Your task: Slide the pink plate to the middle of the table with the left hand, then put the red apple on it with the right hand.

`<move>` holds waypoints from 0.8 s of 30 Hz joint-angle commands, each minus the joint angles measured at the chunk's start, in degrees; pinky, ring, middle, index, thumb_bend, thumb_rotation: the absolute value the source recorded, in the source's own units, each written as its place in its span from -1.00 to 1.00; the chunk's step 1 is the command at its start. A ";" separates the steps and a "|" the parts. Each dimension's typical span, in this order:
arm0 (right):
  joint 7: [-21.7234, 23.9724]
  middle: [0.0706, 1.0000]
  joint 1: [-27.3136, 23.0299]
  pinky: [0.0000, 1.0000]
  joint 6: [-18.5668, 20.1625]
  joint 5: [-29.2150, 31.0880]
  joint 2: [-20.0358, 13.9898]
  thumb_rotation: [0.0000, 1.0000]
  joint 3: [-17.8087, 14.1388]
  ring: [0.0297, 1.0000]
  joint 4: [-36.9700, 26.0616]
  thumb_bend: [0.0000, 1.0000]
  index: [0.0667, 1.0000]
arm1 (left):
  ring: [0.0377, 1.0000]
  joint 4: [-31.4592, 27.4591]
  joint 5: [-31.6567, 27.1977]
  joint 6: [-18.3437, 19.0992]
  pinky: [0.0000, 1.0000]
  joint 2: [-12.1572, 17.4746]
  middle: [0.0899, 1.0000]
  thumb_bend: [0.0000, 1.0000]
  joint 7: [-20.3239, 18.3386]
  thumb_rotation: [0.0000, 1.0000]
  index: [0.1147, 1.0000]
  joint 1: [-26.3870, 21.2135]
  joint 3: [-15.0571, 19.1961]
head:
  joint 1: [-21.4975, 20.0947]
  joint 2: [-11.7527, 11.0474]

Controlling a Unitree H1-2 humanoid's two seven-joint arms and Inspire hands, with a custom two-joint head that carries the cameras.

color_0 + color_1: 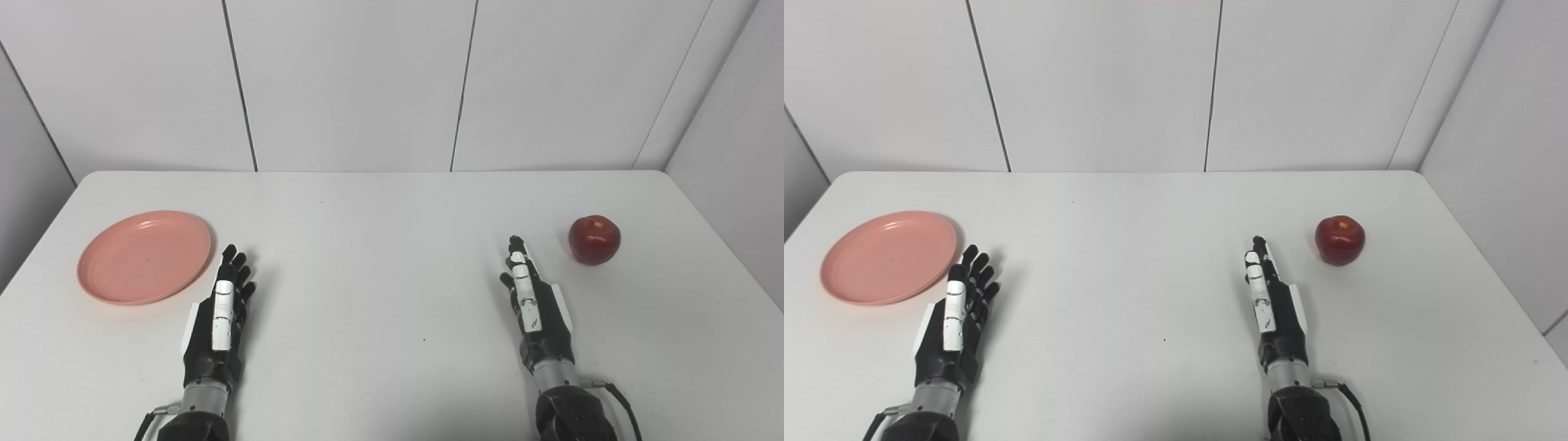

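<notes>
The plate (pixel 144 256) sits at the table's (pixel 380 257) 9 o'clock side, the apple (pixel 594 239) at 3 o'clock. The left hand (pixel 222 318) and the right hand (pixel 534 303) are held on edge, thumb side up, fingers extended, holding nothing. Both forearms are cut off at the bottom edge.

I'm looking into what reads as a robot test cell in a lab: a plain white, round-cornered bench (pixel 380 257) fills the lower frame, boxed in across the top and both sides by bare white wall panels (pixel 349 79) with dark seams. I see no household furnishings, only staged props.
</notes>
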 commanded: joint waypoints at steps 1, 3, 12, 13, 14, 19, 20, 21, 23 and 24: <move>-0.41 0.97 -0.95 1.00 -2.60 -0.35 -0.04 1.00 -0.10 1.00 -0.92 0.56 0.92 | 1.00 -0.41 1.19 -2.87 1.00 -0.99 1.00 0.40 0.20 1.00 1.00 1.24 -0.11 | 0.07 -0.07; -0.36 0.97 -0.92 1.00 -2.66 -0.49 -0.15 1.00 -0.02 1.00 -0.94 0.56 0.92 | 1.00 -0.34 1.23 -2.84 1.00 -1.06 1.00 0.39 0.20 1.00 1.00 1.22 -0.08 | 0.09 -0.14; 0.34 0.96 -0.78 1.00 -2.70 0.02 -1.20 1.00 -0.25 1.00 -0.58 0.58 0.91 | 1.00 -0.14 1.90 -2.52 1.00 -1.59 1.00 0.37 0.43 1.00 1.00 1.43 -0.63 | 2.79 -1.17; 0.50 0.96 -0.68 1.00 -2.74 0.34 -1.45 1.00 -0.43 1.00 -0.54 0.58 0.91 | 1.00 0.01 2.16 -2.57 1.00 -1.83 1.00 0.37 0.64 1.00 1.00 1.50 -0.80 | 4.29 -1.53; 0.59 0.96 -0.65 1.00 -2.73 0.69 -1.58 1.00 -0.63 1.00 -0.43 0.58 0.90 | 1.00 0.07 2.42 -2.59 1.00 -2.01 1.00 0.38 0.86 1.00 1.00 1.55 -0.94 | 4.29 -1.53; 1.75 0.96 -0.64 1.00 -3.46 3.06 -3.02 1.00 -1.80 1.00 0.90 0.53 0.92 | 1.00 1.23 3.94 -3.76 1.00 -3.30 1.00 0.44 2.04 1.00 1.00 1.45 -2.17 | 9.37 -3.20; 1.90 0.96 -0.65 1.00 -3.69 3.40 -3.24 1.00 -2.01 1.00 1.23 0.54 0.93 | 1.00 1.48 4.14 -4.02 1.00 -3.53 1.00 0.45 2.24 1.00 1.00 1.40 -2.37 | 9.37 -3.20; 2.11 0.96 -0.68 1.00 -4.01 3.75 -3.56 1.00 -2.27 1.00 1.68 0.54 0.93 | 1.00 1.82 4.44 -4.33 1.00 -3.85 1.00 0.45 2.51 1.00 1.00 1.36 -2.62 | 10.93 -3.80; 2.61 0.95 -0.74 1.00 -4.87 4.49 -4.26 1.00 -2.63 1.00 2.63 0.56 0.94 | 1.00 2.23 5.11 -4.66 1.00 -4.38 1.00 0.46 3.12 1.00 1.00 1.31 -3.17 | 12.59 -4.54; 3.00 0.97 -0.75 1.00 -5.32 4.93 -4.72 1.00 -2.84 1.00 3.15 0.57 0.96 | 1.00 2.45 5.56 -4.88 1.00 -4.75 1.00 0.47 3.45 0.99 1.00 1.30 -3.47 | 13.23 -4.82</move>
